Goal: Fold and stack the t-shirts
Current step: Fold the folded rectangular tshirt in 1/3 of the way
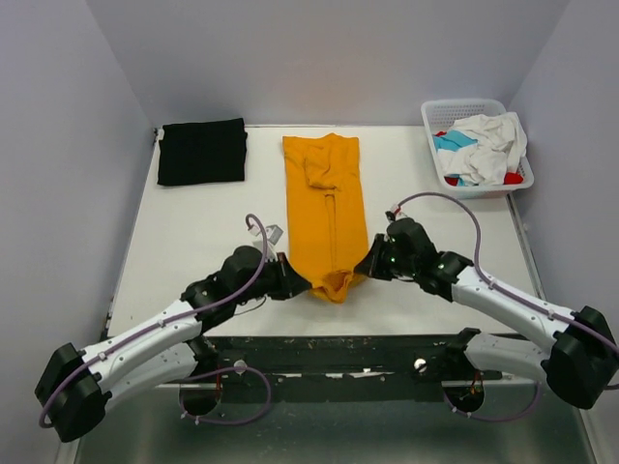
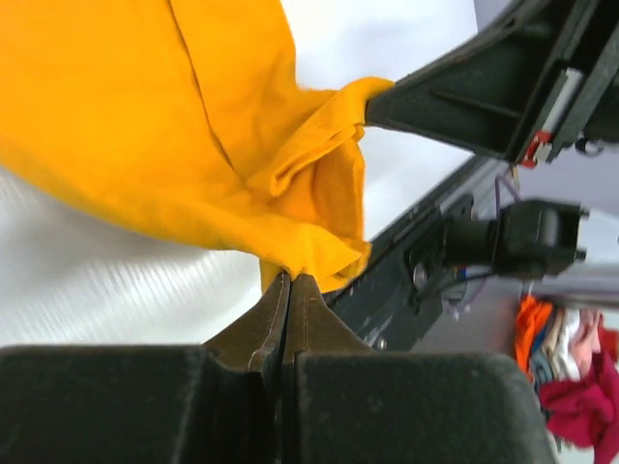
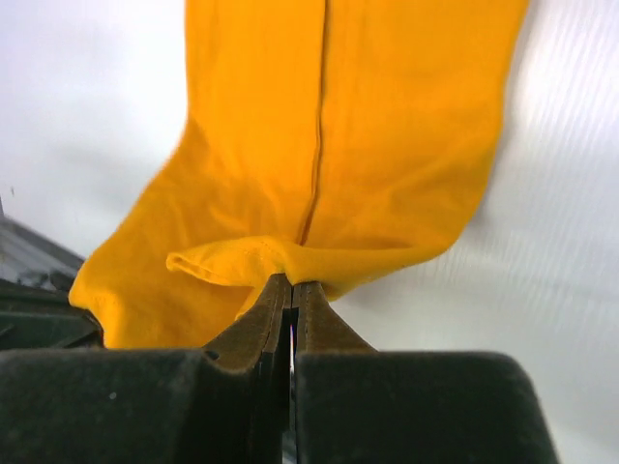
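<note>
The left gripper (image 2: 290, 282) has its jaws pressed together on the near left corner of the mustard-orange t-shirt (image 1: 326, 208), a small bunch of hem caught between the tips. The right gripper (image 3: 292, 286) is closed in the same way on the near right corner of that shirt, so the near edge hangs gathered between the two and looks slightly lifted off the table (image 1: 193, 242). From that pinched edge the orange shirt runs away from the arms as a long narrow strip. Its sides are already turned in toward a centre line, and a looser fold of cloth lies at its far end. To the far left of the orange shirt, well apart from it, lies the black t-shirt (image 1: 202, 152), already folded into a flat rectangle. To the far right of the orange shirt stands the white lattice basket (image 1: 437, 114), and bundled in it, unfolded, are a white t-shirt (image 1: 488, 135), a teal t-shirt (image 1: 451, 143) and a red t-shirt (image 1: 514, 178). By this layout the task seems under halfway: one shirt is finished and the orange one has its lengthwise folds. What it most likely needs now is the near end carried over toward the far end, perhaps more than once. Then it goes onto the black one, and the three in the basket follow.
</note>
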Available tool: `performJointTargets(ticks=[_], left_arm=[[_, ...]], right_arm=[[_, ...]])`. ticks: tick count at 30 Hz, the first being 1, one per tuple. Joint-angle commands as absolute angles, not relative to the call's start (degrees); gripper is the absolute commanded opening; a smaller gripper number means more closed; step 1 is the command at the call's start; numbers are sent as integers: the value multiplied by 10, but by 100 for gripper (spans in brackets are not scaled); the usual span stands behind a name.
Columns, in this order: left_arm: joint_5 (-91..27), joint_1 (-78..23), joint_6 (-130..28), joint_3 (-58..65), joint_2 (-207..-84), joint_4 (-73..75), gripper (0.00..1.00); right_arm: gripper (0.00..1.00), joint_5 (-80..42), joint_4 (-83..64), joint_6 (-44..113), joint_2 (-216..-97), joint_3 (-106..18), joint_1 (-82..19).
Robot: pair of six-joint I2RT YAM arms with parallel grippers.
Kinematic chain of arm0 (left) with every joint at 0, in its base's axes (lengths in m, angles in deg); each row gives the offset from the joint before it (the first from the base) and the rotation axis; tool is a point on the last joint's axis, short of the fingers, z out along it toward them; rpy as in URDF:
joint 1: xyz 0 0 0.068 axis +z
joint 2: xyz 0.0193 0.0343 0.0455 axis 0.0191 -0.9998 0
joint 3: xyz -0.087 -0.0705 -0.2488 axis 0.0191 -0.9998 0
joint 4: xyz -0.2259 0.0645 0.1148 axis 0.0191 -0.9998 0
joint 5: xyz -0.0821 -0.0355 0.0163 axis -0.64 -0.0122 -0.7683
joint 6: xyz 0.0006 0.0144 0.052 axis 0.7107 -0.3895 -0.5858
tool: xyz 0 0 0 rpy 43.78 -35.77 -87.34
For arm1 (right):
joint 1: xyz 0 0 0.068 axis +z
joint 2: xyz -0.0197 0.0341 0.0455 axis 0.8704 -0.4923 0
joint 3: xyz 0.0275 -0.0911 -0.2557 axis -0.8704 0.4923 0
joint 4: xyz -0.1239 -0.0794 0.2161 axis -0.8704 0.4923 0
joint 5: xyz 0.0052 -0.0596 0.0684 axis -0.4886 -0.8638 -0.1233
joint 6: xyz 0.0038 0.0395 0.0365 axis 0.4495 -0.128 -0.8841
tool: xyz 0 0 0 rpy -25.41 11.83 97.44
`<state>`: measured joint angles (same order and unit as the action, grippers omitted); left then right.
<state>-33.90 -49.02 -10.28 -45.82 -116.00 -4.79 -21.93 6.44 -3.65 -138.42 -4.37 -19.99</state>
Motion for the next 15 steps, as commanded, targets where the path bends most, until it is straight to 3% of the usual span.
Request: performJointTargets(ticks=[1,8,15], left_arm=[[-289,-427,-142,-382,-1230,-33,0],[-267,-334,-159,-271,-1362,-43,0],[-310,-269,-191,-163,-1480,-46,0]], right_arm=[[1,-373,25,-30,-1423,-107,-198],[1,-477,-38,-7,-1521,-185,-226],[1,-424,-124,46,-1613,-247,-282]])
